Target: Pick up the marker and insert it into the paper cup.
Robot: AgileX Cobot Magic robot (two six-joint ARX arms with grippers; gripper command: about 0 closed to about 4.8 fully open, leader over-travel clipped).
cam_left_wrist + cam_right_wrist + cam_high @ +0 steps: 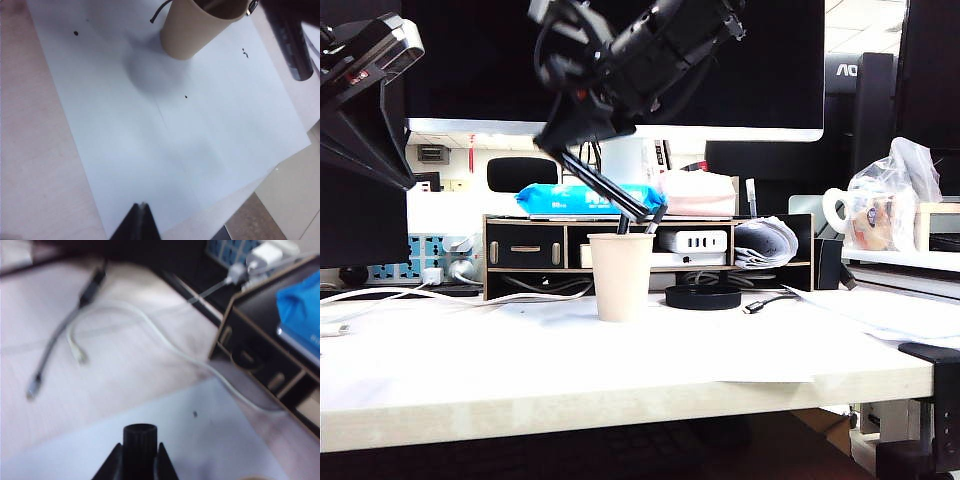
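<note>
Marker [605, 187] is hanging tilted above the paper cup [620, 276], gripped at its upper end by the right tool [560, 140], lower tip sitting just over the cup rim. Right wrist view is showing the marker's butt end [140, 450] pinched between the two fingers [112, 465]. Two dark pens [623, 226] are already sticking out of the cup. Cup is standing upright on a white sheet [165, 150] on the table [620, 385]. Left tool [140, 222] is hovering over the sheet's near edge, well apart from the cup, fingers pressed together, holding nothing. A white cable [165, 335] is lying on the table beside the desk organizer [525, 252].
</note>
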